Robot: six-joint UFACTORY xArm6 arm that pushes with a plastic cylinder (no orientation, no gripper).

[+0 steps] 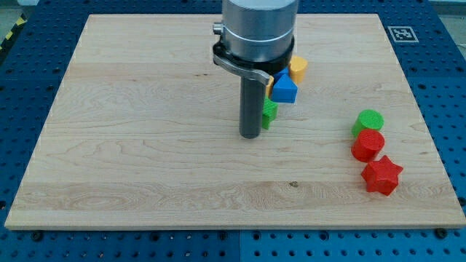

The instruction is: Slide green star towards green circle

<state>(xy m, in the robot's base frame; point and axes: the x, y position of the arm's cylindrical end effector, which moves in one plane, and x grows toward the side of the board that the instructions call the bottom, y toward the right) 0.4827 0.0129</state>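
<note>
My tip (251,135) sits against the green star's (269,113) left side, with the green circle (369,120) well to the star's right. No jaws here, only a rod. I'd push rightwards through the star's centre, slowly, so it doesn't spin off into the blue block (285,89) just above it.

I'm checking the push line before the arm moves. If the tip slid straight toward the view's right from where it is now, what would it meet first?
My tip sits just left of the green star, which looks to be touching it or nearly so. The star comes first. The green circle lies far beyond to the right, though depth is hard to judge.
</note>
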